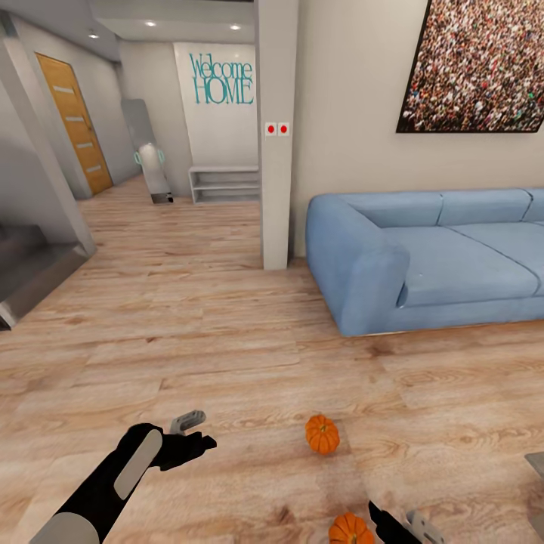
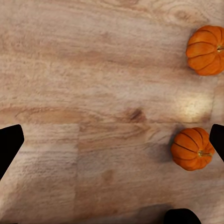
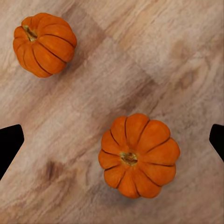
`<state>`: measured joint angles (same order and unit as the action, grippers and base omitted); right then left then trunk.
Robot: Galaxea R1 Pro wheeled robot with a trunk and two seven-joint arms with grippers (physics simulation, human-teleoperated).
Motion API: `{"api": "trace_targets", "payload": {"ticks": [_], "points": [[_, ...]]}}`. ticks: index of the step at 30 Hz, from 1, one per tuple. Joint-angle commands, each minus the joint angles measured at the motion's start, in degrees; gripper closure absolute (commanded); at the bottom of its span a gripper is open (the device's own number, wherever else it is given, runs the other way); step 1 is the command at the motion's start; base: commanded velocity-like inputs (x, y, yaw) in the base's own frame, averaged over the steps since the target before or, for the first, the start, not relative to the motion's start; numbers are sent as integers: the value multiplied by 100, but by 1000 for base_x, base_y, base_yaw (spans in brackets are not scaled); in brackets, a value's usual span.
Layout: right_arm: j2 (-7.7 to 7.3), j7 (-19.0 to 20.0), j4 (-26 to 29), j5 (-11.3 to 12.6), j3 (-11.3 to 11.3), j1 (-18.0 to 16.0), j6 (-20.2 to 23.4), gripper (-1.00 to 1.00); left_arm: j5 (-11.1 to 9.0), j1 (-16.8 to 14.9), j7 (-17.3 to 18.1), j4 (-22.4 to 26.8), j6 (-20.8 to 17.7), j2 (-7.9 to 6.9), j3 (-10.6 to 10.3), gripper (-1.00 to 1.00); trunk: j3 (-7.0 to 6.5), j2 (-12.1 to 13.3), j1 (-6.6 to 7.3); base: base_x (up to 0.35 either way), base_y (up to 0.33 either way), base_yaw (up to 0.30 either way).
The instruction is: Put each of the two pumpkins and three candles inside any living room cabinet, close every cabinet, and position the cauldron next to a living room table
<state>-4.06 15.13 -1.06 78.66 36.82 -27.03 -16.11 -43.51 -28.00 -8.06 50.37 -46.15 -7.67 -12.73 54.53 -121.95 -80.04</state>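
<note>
step: first pumpkin pickup | my right fingers (image 3: 112, 140) spread wide above near pumpkin (image 3: 138, 155) – left fingers (image 2: 112, 140) wide too | next: descend, close

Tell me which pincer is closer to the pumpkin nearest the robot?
The right pincer. It sits just beside that pumpkin on the wooden floor, open above it. The left pincer hangs farther off, on the pumpkin's other side.

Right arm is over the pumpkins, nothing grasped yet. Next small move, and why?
Probably lower the right end effector straight down onto the nearer pumpkin. That pumpkin sits upright on the wood floor between the spread fingers, nearly centred, while the other pumpkin lies well apart, so it shouldn't get bumped.
</note>
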Motion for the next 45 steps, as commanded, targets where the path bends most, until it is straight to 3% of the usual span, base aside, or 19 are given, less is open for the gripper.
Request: {"api": "trace_targets", "payload": {"ticks": [1, 14, 19, 22, 27, 31, 34, 37, 45], "points": [[2, 37, -10, 61, 39, -4, -8, -100, -62, -3, -55, 8, -8, -6, -20, -100, 23, -44, -22, 0, 0, 0], [2, 73, -8, 84, 22, -4, -26, -100, -62, -3, -55, 8, -8, -10, -22, -100, 257, -565, -307, 0, 0, 0], [-16, 778, -11, 127, -19, -4, 44, -100, -65, -3, -55, 8, -8, -14, -20, -100, 346, -766, -417, 0, 0, 0], [-28, 989, -15, 242, -94, -4, 63, -100, -68, -3, -55, 14, -8, -15, -19, -100, 400, -886, -483, 0, 0, 0], [-51, 1060, -12, 666, -186, -4, 401, -100, -67, -3, -55, 16, -8, -8, -19, -100, 490, -1086, -593, 0, 0, 0], [-193, 1098, -9, 1430, -297, -11, 793, -100, -70, -3, -55, 16, -9, 5, -25, -100, 562, -1247, -681, 0, 0, 0], [-250, 1096, -8, 1800, -318, -12, 848, -100, -65, -3, -55, 15, -8, 16, -31, -100, 616, -1367, -746, 0, 0, 0], [-271, 1083, -8, 1911, -323, -13, 853, -100, -67, -3, -55, 9, -8, 12, -35, -100, 670, -1488, -812, 0, 0, 0], [-273, 1088, -8, 1934, -296, -13, 883, -100, -70, -3, -55, 10, -8, 19, -36, -100, 813, -1808, -988, 0, 0, 0]]}}
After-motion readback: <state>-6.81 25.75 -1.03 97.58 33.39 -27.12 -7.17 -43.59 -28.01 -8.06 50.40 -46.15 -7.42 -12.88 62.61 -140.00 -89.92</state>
